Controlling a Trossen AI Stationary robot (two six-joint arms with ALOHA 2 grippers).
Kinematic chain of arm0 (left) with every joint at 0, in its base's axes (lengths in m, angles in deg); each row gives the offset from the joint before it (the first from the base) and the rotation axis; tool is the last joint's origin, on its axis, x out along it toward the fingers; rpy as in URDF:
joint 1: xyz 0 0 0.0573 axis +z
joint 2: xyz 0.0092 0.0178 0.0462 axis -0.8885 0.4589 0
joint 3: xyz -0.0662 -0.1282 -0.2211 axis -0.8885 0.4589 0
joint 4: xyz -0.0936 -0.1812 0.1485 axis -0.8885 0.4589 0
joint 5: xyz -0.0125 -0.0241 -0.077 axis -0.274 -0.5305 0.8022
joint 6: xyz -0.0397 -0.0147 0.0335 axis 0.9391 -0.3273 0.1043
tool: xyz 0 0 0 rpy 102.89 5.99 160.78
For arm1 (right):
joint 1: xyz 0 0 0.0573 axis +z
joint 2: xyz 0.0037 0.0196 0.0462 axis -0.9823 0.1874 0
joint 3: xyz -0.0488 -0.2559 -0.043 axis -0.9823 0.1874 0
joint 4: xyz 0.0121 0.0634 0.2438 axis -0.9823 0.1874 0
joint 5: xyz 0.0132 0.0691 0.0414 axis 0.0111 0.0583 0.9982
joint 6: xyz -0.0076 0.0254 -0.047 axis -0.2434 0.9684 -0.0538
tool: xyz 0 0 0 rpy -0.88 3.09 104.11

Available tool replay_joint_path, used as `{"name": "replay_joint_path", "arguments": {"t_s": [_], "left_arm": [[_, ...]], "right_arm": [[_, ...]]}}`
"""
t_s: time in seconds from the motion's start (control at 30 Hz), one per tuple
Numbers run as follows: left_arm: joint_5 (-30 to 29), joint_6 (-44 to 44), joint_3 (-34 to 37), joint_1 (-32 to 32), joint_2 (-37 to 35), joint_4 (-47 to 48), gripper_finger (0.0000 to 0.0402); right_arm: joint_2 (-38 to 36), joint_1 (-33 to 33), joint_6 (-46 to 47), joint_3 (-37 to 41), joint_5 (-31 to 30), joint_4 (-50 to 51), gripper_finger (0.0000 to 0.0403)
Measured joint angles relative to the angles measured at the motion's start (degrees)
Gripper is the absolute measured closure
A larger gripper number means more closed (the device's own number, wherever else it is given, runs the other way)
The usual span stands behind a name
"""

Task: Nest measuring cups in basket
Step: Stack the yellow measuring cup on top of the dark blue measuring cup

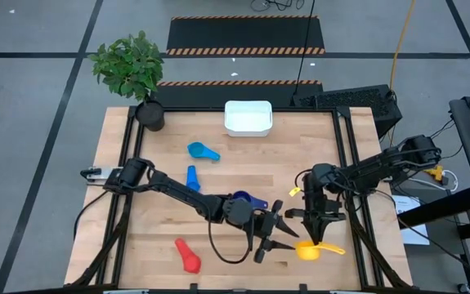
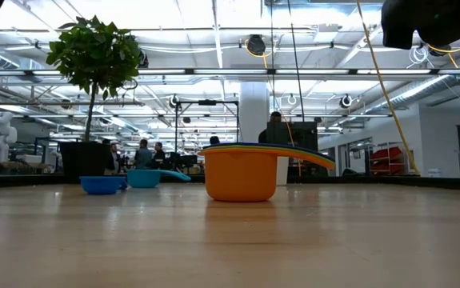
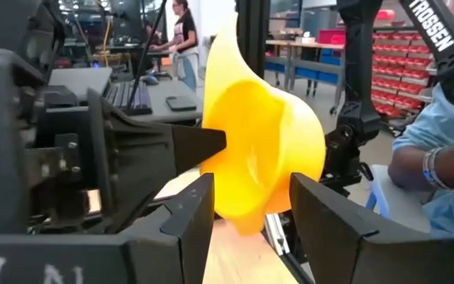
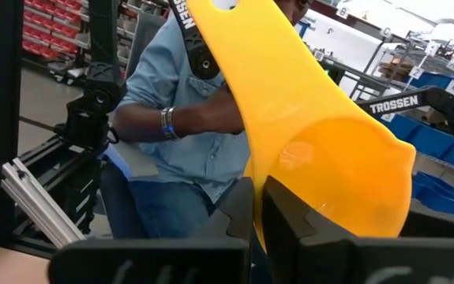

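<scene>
The orange cup (image 2: pixel 242 176) stands closest to the low camera, upright on the wooden table (image 1: pixel 136 245), with its handle reaching to one side. From above another, yellow cup (image 1: pixel 308 250) is held in the air near the table's front edge, far from the white basket (image 1: pixel 248 117), which sits at the back edge.

The right gripper (image 1: pixel 318 238) points level at this cup, and its fingers are closed on the cup's rim; in the right wrist view the yellow cup (image 4: pixel 321 150) fills the space just over the closed fingers. The right arm comes from the right side and bends sharply toward the front at the wrist.

The left gripper (image 1: pixel 282 233) is held high and stretched out, just beside the same cup, with fingers parted to a middle width and the cup (image 3: pixel 262 150) in front of them, not gripped.

A dark blue cup (image 1: pixel 247 200) lies under the left arm. Two blue cups (image 1: pixel 203 151) (image 1: pixel 192 177) lie between the basket and this arm. A red cup (image 1: pixel 188 255) lies at the front, far from the basket.
</scene>
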Motion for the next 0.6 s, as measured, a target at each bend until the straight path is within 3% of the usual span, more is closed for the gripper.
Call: {"name": "replay_joint_path", "arguments": {"t_s": [0.37, 0.6], "left_arm": [[0.7, 1.3, 0.0, 0.0, 0.3, -1.1, 0.0208], [2.0, 1.3, 0.0, 0.2, 0.3, -0.4, 0.0238]], "right_arm": [[0.0, -1.8, 0.2, 0.0, 0.0, 0.9, 0.0401], [0.0, -2.6, 1.1, 0.0, 0.0, 0.9, 0.0401]]}}
